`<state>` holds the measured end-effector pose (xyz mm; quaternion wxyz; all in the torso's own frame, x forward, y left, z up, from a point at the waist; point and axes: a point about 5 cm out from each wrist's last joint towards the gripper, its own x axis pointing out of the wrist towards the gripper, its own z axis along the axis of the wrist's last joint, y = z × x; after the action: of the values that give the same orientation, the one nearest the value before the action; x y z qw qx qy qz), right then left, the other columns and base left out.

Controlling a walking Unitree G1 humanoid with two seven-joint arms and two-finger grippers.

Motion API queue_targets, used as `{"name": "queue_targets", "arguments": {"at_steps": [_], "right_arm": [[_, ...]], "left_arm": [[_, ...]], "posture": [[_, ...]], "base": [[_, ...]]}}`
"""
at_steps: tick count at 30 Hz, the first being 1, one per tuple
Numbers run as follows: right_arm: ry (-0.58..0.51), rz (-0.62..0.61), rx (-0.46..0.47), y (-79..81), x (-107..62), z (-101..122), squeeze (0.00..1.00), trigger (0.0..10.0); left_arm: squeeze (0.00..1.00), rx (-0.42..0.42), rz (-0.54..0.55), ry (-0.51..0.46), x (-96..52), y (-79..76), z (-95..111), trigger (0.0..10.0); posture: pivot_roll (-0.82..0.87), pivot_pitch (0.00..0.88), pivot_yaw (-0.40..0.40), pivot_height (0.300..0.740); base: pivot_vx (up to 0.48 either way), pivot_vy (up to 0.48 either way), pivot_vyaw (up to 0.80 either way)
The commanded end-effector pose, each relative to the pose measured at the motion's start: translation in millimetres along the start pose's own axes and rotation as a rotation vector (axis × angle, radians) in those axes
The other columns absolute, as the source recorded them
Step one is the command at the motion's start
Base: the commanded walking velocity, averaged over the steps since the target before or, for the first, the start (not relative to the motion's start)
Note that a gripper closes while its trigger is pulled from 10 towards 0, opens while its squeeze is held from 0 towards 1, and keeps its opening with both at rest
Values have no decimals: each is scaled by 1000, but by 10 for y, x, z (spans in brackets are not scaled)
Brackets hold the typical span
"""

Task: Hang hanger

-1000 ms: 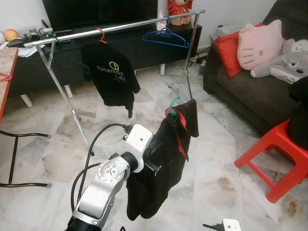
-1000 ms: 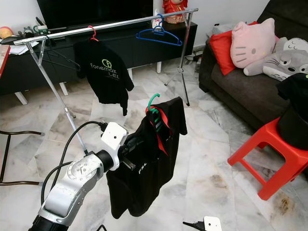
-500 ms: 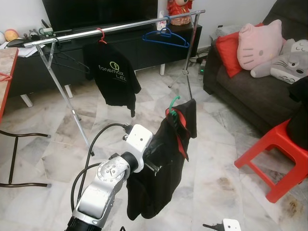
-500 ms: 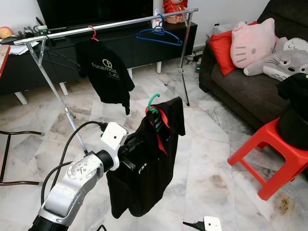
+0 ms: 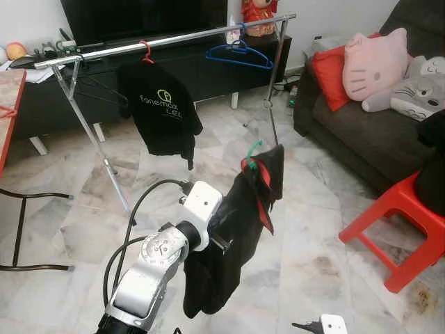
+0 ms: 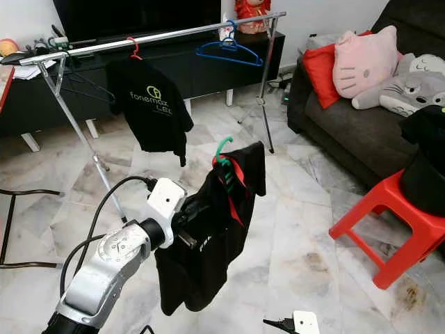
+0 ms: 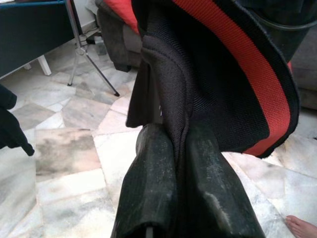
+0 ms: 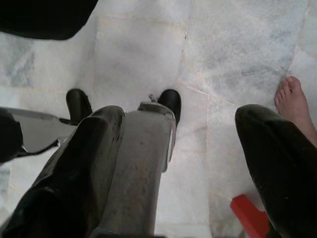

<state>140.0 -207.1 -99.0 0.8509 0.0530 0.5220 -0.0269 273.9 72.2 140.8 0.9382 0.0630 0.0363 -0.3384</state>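
Since the earlier frame, little was seen to move; the shirt (image 5: pixel 236 236) swung slightly. It was clamped by the left gripper (image 7: pixel 181 163) on its green hanger (image 5: pixel 251 152), well short of the rail (image 5: pixel 167 40). Hanging remained undone. The right gripper (image 8: pixel 198 148) hung idle, fingers apart.
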Motion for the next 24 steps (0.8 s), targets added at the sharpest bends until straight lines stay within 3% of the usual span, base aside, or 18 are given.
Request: {"name": "queue_targets", "arguments": {"at_steps": [1, 11, 18, 19, 24], "right_arm": [[-28, -5, 28, 13, 6, 45, 0, 10000], [-31, 0, 31, 14, 6, 47, 0, 10000], [-32, 5, 31, 17, 6, 49, 0, 10000], [-32, 6, 27, 18, 6, 52, 0, 10000], [-33, 8, 23, 20, 7, 55, 0, 10000]], "left_arm": [[0, 19, -5, -36, -13, -3, 93, 10000], [0, 22, -3, -35, -13, 1, 90, 10000], [0, 86, 75, -37, -18, 112, 103, 10000], [0, 130, 147, -28, 1, 221, 103, 10000], [0, 206, 270, -7, 13, 416, 118, 10000]], "posture": [[-13, 0, -3, 740], [-14, 0, -3, 740], [-10, 0, -5, 740], [-9, 0, -5, 740], [-11, 0, -5, 740]], "base": [[0, 0, 0], [0, 0, 0], [0, 0, 0], [0, 0, 0], [0, 0, 0]]}}
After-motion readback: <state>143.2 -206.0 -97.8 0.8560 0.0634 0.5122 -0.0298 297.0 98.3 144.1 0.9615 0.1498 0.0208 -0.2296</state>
